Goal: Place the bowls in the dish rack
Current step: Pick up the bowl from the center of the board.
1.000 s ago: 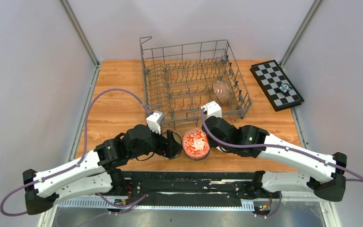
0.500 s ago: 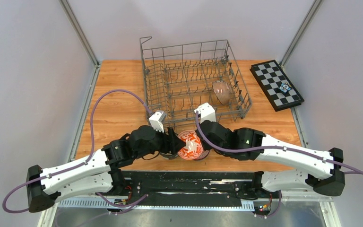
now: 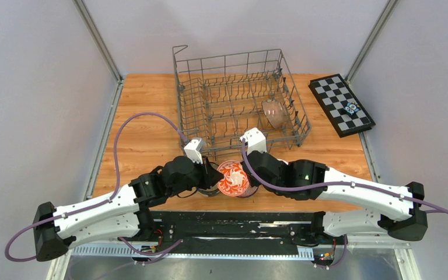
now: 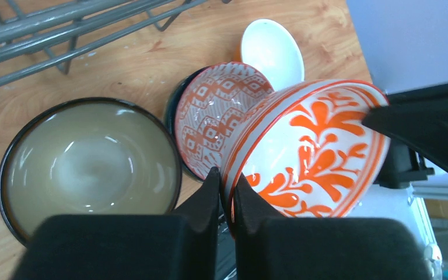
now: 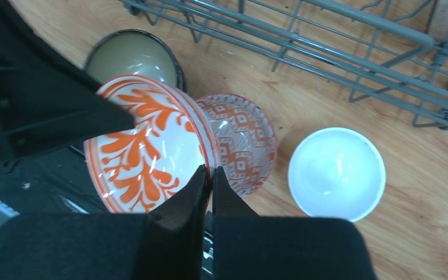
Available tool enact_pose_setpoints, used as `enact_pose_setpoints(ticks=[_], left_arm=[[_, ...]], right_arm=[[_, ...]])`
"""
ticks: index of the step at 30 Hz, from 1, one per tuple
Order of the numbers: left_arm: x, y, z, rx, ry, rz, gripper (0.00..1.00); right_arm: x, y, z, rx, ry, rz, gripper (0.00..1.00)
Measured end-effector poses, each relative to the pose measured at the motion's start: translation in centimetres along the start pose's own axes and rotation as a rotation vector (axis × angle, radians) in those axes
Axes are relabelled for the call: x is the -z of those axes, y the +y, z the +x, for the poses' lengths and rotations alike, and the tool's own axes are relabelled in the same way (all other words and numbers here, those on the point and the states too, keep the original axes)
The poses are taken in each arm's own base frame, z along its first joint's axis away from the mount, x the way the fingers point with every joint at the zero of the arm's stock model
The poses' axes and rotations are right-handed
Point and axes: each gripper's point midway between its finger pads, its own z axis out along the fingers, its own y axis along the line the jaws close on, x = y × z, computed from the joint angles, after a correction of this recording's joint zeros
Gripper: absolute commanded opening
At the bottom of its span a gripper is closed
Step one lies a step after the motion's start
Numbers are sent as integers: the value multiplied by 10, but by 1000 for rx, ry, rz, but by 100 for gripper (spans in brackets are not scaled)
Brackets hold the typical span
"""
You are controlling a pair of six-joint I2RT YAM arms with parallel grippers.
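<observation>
A white bowl with an orange-red leaf pattern (image 3: 233,178) hangs tilted between the two arms, just in front of the dish rack (image 3: 227,57). My left gripper (image 4: 226,175) is shut on the bowl's near rim (image 4: 315,146). On the opposite rim (image 5: 146,151) my right gripper (image 5: 209,170) is shut as well. Below lie a dark-rimmed beige bowl (image 4: 90,163), a red geometric-patterned bowl (image 4: 210,116) and a plain white bowl (image 5: 336,172). One pale bowl (image 3: 275,112) stands on edge in the rack's right side.
A black-and-white chequered board (image 3: 341,105) lies at the back right with a small object on it. The rack's front wires (image 5: 326,35) run close behind the bowls on the table. Grey walls close in both sides of the wooden table (image 3: 146,116).
My left gripper moved in from the left and shut on the patterned bowl's rim. The bowl shifted slightly left and tilted, with the right gripper still holding it.
</observation>
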Motion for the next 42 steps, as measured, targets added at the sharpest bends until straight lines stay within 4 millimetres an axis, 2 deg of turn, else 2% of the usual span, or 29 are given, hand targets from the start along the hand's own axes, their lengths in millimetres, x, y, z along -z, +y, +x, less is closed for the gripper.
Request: enact_pose_setpoints(ticks=[3, 8, 9, 14, 17, 21, 28, 35, 42], left_arm=[[-4, 8, 2, 1, 0, -32, 0], [-4, 8, 2, 3, -3, -32, 0], [-4, 8, 2, 3, -3, -32, 0], [-2, 7, 1, -6, -8, -25, 0], [0, 6, 3, -21, 6, -1, 0], [-1, 7, 0, -14, 12, 28, 0], [-5, 5, -9, 16, -9, 128, 0], [-3, -2, -23, 55, -58, 258, 0], [5, -18, -35, 83, -110, 386, 0]], right_arm=[[2, 7, -3, -8, -14, -21, 3], [2, 7, -4, -9, -16, -23, 3], [2, 7, -4, -10, -16, -24, 6], [6, 11, -7, -22, -28, -59, 38], [18, 14, -17, -55, -76, -115, 51], [38, 11, -29, -103, -142, -179, 75], [51, 8, -29, -156, -181, -232, 95], [51, 17, -23, -197, -176, -290, 99], [49, 33, -22, -258, -178, -368, 98]])
